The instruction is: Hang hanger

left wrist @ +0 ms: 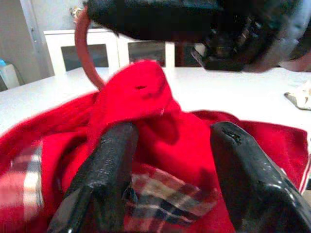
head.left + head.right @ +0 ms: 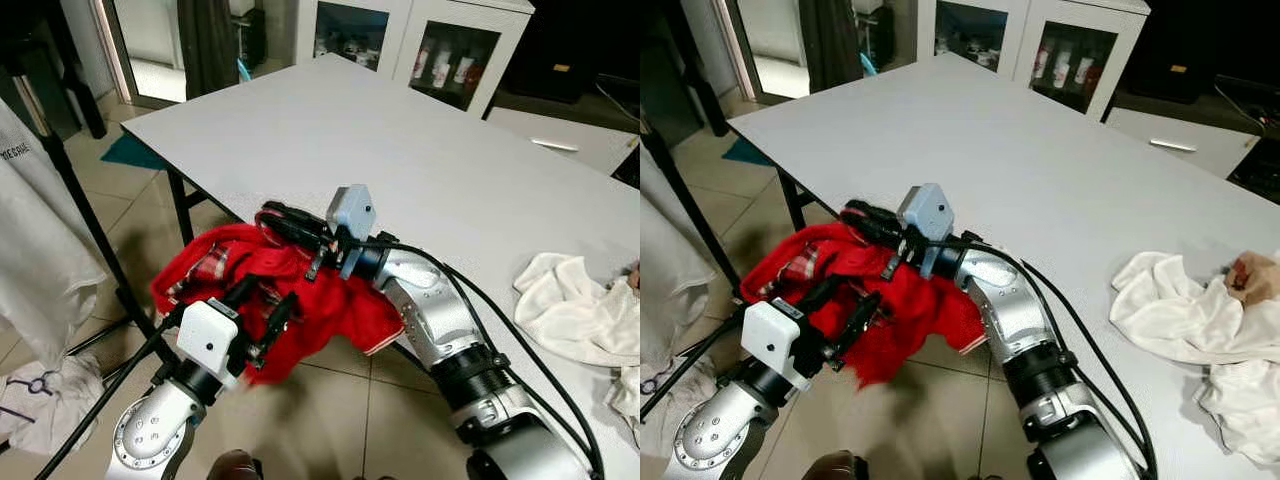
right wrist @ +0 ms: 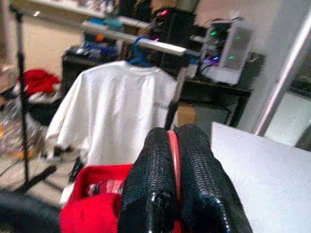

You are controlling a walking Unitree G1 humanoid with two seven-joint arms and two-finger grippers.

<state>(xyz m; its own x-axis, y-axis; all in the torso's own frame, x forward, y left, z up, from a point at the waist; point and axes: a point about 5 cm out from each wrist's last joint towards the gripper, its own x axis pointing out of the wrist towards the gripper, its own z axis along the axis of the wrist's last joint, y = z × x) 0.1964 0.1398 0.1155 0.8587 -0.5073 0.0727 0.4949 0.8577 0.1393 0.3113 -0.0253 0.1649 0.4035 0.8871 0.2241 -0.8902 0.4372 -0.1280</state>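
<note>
So right gripper (image 2: 285, 220) is clamped on the red hanger hook (image 3: 173, 145) at table (image 2: 400, 150) edge, left gripper (image 2: 265, 310) open around the red shirt (image 2: 330, 300) w/o gripping; carry phase imo, next swing toward rack rail (image 3: 141, 43) at 10 o'clock.

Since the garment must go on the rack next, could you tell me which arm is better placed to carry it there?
Probably the right: its gripper is shut on the hanger hook, while the left gripper is open, in front of the red garment.
</note>
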